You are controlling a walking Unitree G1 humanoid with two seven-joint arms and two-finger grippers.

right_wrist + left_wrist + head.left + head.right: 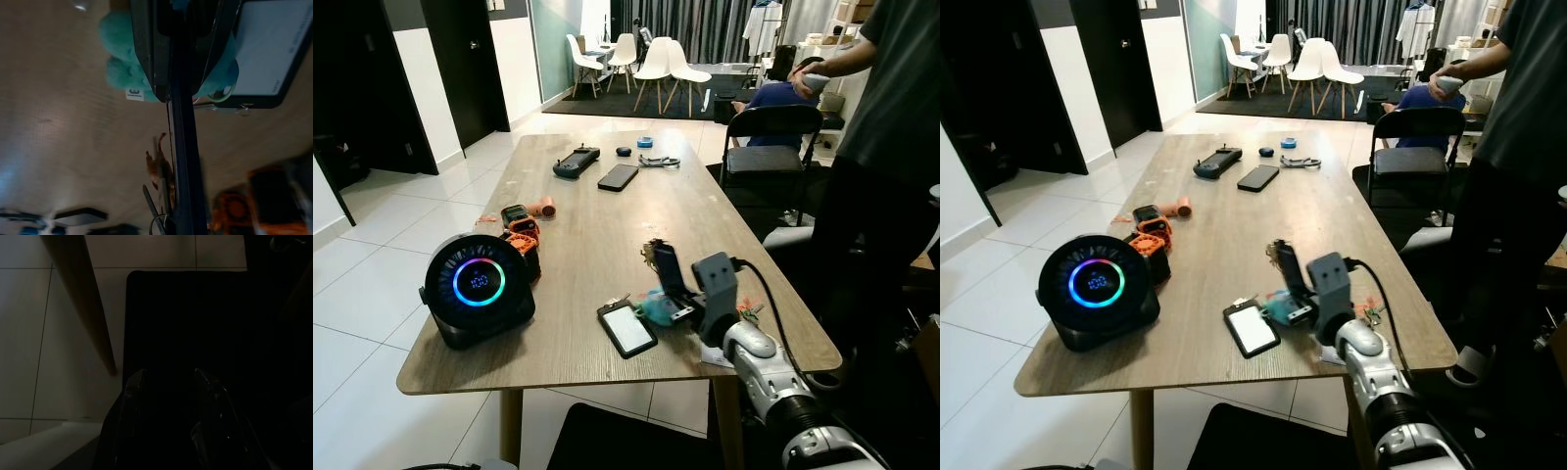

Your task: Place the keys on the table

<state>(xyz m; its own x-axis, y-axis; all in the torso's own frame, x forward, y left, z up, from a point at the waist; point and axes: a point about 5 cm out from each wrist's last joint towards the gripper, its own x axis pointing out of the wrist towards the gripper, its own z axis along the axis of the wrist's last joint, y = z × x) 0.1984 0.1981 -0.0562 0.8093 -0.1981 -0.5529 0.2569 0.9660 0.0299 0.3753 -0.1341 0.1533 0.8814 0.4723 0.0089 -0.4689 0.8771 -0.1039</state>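
Now | wooden table [607, 245] | white tiled floor [372, 264] | keys [651, 305] in right gripper

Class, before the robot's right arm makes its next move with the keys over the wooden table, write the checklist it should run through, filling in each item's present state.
1. Right gripper above the table: ok.
2. Fingers shut on the keys: ok; keys stick out past the fingertips.
3. Teal plush keychain and card holder resting on the table: ok.
4. Bare wood beside the gripper for the keys to land: ok.
5. Round speaker apart from the gripper: ok.
6. Person standing at the table's right edge, clear of the arm: ok.
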